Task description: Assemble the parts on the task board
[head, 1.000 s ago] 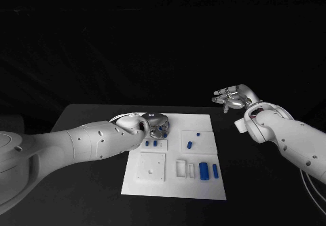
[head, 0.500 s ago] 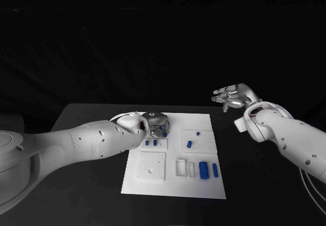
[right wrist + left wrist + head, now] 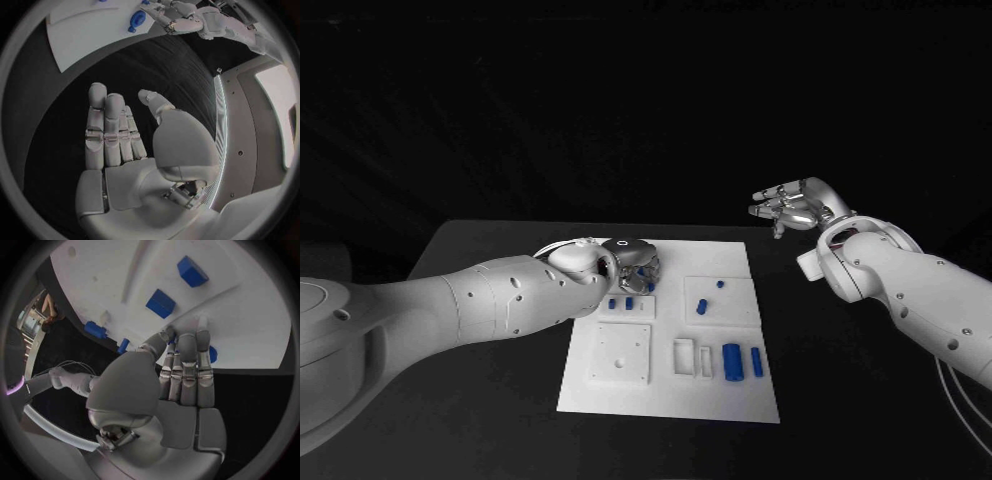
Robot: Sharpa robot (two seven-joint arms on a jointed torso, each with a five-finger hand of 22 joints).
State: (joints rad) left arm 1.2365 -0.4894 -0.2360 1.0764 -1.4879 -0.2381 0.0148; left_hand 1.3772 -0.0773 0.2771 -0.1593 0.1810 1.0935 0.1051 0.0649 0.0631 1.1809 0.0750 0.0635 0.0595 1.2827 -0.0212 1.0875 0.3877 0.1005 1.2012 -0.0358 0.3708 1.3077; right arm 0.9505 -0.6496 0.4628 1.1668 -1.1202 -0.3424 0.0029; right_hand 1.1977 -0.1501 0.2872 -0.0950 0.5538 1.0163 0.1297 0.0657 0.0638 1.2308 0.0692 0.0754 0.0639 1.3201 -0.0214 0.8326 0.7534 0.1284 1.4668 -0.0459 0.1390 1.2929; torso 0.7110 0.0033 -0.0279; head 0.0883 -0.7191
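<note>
Nothing has visibly changed.

Dim scene, black surroundings; overhead light brightens the white rectangular task board (image 3: 672, 330) at six o'clock. Wrist views bend straight edges and darken toward their rims.

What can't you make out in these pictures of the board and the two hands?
- Head view: the left hand covers the task board corner beneath it, so any part under it is hidden.
- Left wrist view: the fingers hide most of a blue part; whether they grip it cannot be told.
- Head view: the smallest blue parts are too small to tell their shapes.
- Right wrist view: the circle's rim cuts off the board.
</note>
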